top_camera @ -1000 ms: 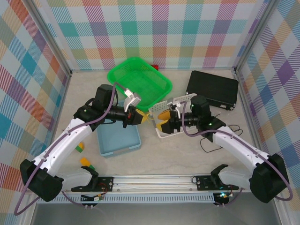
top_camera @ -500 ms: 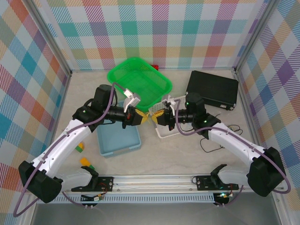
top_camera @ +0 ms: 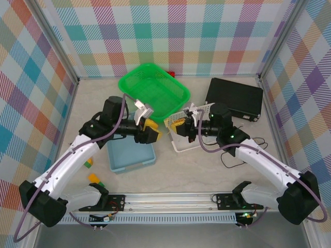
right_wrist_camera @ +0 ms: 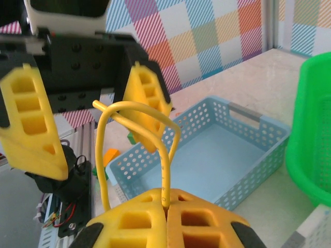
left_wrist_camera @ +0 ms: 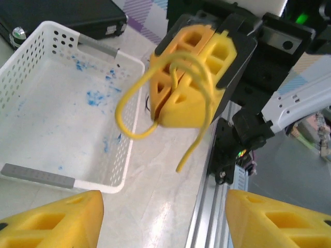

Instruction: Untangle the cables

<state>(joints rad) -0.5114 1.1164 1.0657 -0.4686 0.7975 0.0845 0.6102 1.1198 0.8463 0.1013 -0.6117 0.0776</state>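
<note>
Three open baskets and one closed case stand on the counter [top_camera: 196, 173]. The green basket [top_camera: 153, 90] at the rear appears empty. The light blue basket [top_camera: 132, 155], near the left arm, has a bare floor in the right wrist view. The white perforated basket [left_wrist_camera: 62, 108] holds nothing, and its floor carries scattered blue flecks. The flat black case [top_camera: 234, 98] lies shut at the right rear, just behind the white basket.

The yellow cable [left_wrist_camera: 155, 98] is a thin, stiff-looking wire bent into two or three loose loops, with one free end hanging down. It is held in the air near the left edge of the white basket. The right end effector [left_wrist_camera: 178, 95] is clamped on it, its yellow fingers pressed together with the wire pinched between them. The left end effector [right_wrist_camera: 88, 113] faces it close by with its fingers well apart, touching nothing. A thin black cable [top_camera: 227, 160] lies in slack curves on the counter beside the right arm.

The counter is pale, faintly veined beige. Small coloured blocks [top_camera: 89, 163] sit near the left arm, and a small red object [top_camera: 170, 73] sits behind the green basket. A metal rail [top_camera: 170, 199] runs along the near edge. Walls [top_camera: 181, 36] printed with a multicoloured check enclose three sides.
</note>
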